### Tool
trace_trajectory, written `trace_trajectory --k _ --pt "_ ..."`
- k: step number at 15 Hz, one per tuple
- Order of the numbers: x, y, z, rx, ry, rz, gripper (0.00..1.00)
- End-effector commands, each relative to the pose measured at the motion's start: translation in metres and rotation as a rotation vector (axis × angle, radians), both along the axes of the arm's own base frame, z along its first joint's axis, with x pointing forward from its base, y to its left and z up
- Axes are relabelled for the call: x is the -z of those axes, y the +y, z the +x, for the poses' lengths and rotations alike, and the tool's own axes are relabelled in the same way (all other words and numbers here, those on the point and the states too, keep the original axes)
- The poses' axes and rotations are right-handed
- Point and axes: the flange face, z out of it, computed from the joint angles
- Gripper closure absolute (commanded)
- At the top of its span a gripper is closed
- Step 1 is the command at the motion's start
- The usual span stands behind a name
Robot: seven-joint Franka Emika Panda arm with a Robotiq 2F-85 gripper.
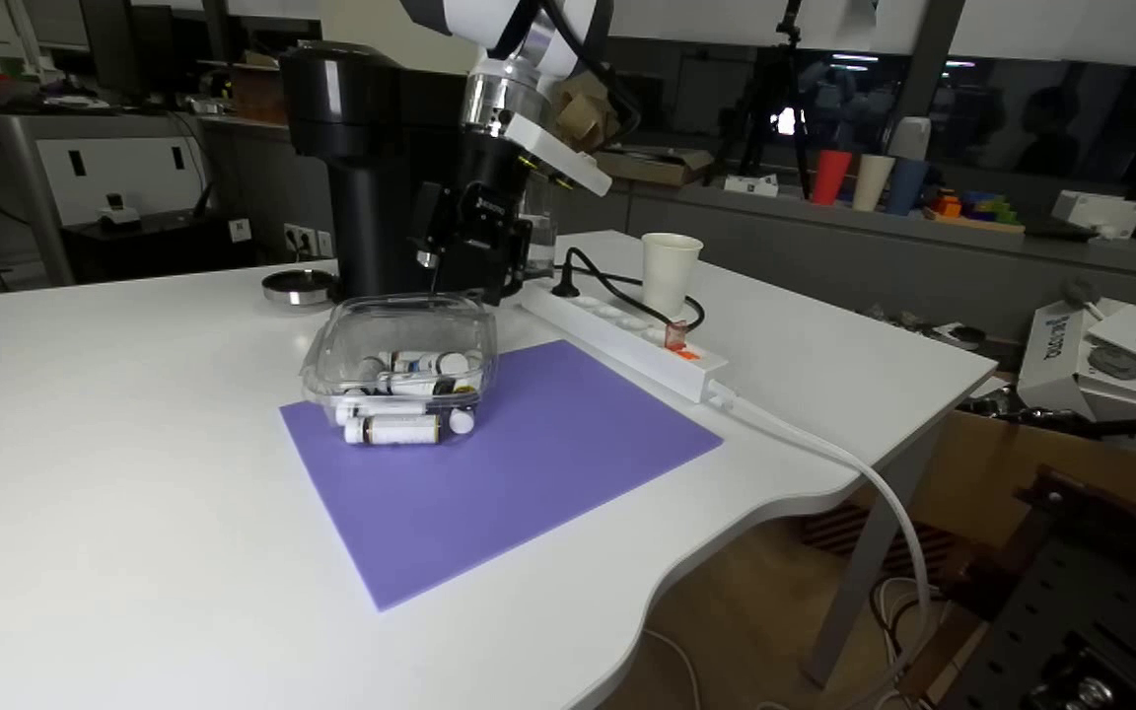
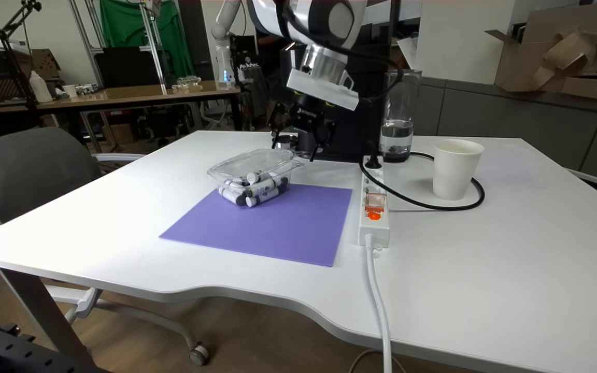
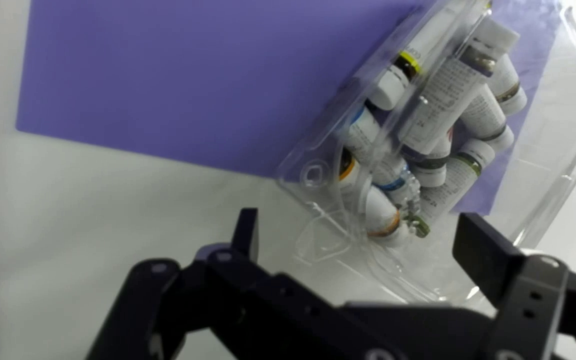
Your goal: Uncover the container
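The container [image 1: 323,360] is a low see-through plastic tub holding several small white-labelled bottles [image 1: 400,430]. It sits on the corner of a purple mat, and a clear lid [image 2: 252,159] lies over it. Whether the lid is snapped down cannot be told. In the wrist view a clear corner tab [image 3: 320,242] of the container sticks out between my fingers. My gripper [image 3: 359,220] is open and empty, its fingers spread wide around that corner. In both exterior views the gripper [image 1: 467,281] [image 2: 294,152] points down at the container's far corner. Contact with the plastic cannot be told.
A black coffee machine [image 1: 361,177] stands close behind the gripper. A round metal-rimmed dish [image 1: 298,286], a white power strip [image 2: 374,223] with a black cable, a paper cup [image 2: 454,171] and a glass water vessel [image 2: 398,124] are nearby. The purple mat [image 2: 283,223] extends in front.
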Motion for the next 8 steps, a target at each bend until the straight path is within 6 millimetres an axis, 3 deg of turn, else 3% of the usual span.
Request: trace_trajectory --k 1,8 --pt "-0.011 0.005 0.003 -0.048 0.003 0.083 0.00" --pt "-0.037 0.023 -0.015 -0.153 0.044 0.247 0.00"
